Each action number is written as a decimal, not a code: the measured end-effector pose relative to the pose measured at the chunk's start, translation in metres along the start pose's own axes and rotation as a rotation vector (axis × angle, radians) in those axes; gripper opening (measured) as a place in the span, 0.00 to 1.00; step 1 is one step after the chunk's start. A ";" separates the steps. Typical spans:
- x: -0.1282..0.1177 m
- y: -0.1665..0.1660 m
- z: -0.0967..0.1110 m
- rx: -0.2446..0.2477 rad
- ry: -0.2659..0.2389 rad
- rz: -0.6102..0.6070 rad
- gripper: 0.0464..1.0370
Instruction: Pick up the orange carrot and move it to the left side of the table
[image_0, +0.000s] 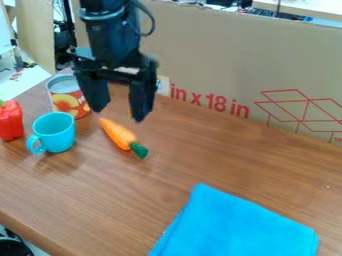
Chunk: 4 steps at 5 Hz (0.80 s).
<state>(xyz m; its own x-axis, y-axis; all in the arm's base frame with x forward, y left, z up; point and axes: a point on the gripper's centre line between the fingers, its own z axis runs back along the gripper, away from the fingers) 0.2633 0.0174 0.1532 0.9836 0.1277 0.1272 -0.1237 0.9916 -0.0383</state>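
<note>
Spread apart, pointing down from the black gripper (119, 113), above the brown wooden table (220, 160). Just below in the view, lying on the tabletop: a toy carrot (118, 133), orange body slanting from a tip at the upper left to a green top at the lower right.

Next, to the left of the carrot, standing upright — a bright blue cup (59, 135), mouth up, handle toward the lower left, smooth blue inner wall in sight and, as far as the view reaches inside, bare. Behind the cup and near it, also upright, a can (66, 102) with a silvery top and a label of red and yellow, printed with round fruit; impossible to tell from here whether sealed or open, or what lies within. At the left edge, just beside the cup's handle, a shiny red pepper (9, 120) with a bit of green on top, cut off by the frame.

Toward the front, well apart from the carrot, a folded bright blue cloth (234, 225), laid flat and running past the bottom edge. Along the back of the table, upright, a broad sheet of brown cardboard (220, 55) — marked with red lettering and outline drawings of boxes.
</note>
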 end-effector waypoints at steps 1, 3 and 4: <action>0.013 0.010 -0.006 0.001 -0.035 0.153 0.97; 0.041 0.057 -0.028 0.016 -0.034 0.401 0.97; 0.046 0.075 -0.037 0.022 -0.048 0.537 0.97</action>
<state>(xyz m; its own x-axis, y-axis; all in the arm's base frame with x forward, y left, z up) 0.3040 0.0967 0.1199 0.7743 0.6170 0.1403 -0.6107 0.7868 -0.0896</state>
